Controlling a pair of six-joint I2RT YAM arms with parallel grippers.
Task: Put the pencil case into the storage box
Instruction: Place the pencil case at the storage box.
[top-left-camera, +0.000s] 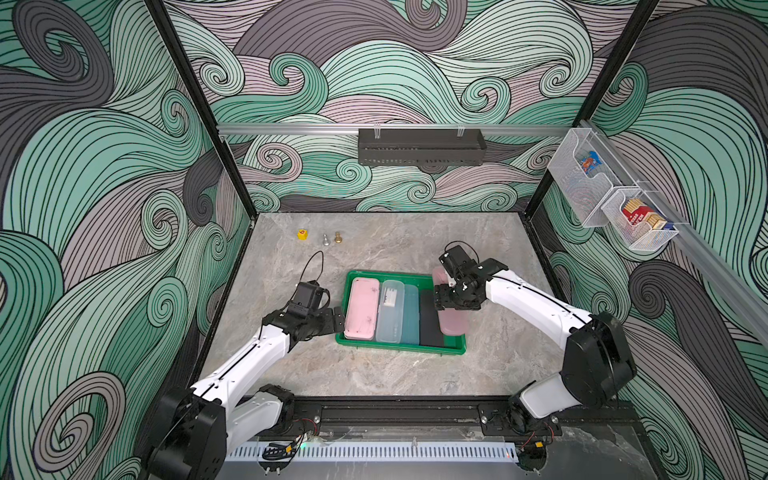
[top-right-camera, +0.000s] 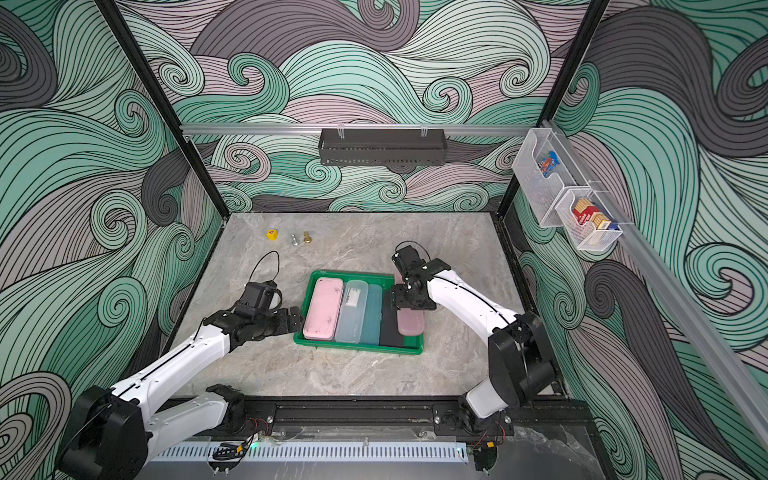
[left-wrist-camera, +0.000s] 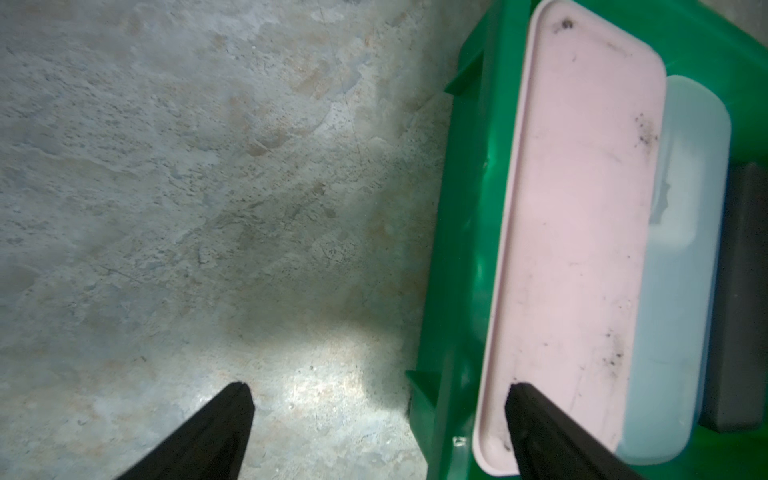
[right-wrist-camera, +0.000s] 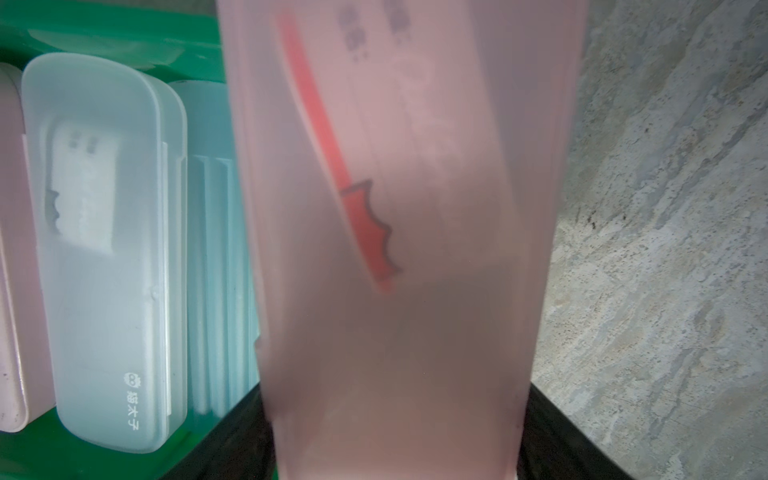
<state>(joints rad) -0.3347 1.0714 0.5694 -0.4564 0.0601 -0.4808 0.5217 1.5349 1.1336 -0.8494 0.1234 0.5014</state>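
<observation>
Cases lie side by side in the storage box (top-left-camera: 399, 348), a shallow bright green plastic tray with low walls and ribs under its rim. There is an opaque pink case (top-left-camera: 362, 308) smudged with dark marks, a frosted clear case (top-left-camera: 390, 311) with a white card inside, a ribbed teal case (top-left-camera: 410, 316) and a matte black case (top-left-camera: 430, 322). All are long, with rounded corners.

The right gripper (top-left-camera: 445, 296) is clamped across the translucent pink pencil case (top-left-camera: 454, 323). This case hangs lengthwise over the box's wall on that arm's side, partly above the black case. Whether it touches the box I cannot tell. In the right wrist view a red strip (right-wrist-camera: 328, 137) with a jagged end shows through its cloudy plastic.

The left gripper (top-left-camera: 334, 321) stands spread wide and empty just beside the opposite wall, with one fingertip (left-wrist-camera: 523, 399) over the opaque pink case's edge.

The table (top-left-camera: 374, 374) is grey and marble-veined. On the side wall, two white wire mesh baskets (top-left-camera: 569, 183) hold a small blue-and-red packet (top-left-camera: 590, 161) and red-and-gold boxes (top-left-camera: 642, 218).
</observation>
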